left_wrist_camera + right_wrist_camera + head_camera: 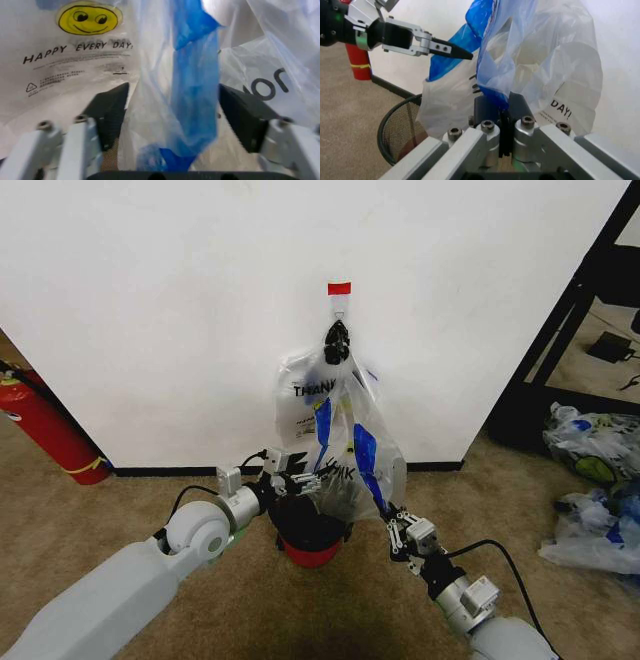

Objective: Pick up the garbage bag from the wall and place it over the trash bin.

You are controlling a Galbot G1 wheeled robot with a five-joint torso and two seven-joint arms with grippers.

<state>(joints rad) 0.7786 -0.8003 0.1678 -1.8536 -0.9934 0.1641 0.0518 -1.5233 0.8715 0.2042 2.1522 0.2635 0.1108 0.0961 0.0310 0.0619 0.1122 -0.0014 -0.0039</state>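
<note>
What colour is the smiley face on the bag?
Yellow, with black eyes and smile; the smiley on the garbage bag shows best in the left wrist view.

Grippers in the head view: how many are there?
2. The left gripper is open at the garbage bag, above the trash bin; the right gripper is shut on it.

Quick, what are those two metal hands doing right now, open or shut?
Left gripper: open, fingers either side of the blue-streaked see-through plastic garbage bag.
Right gripper: shut on the garbage bag.
</note>
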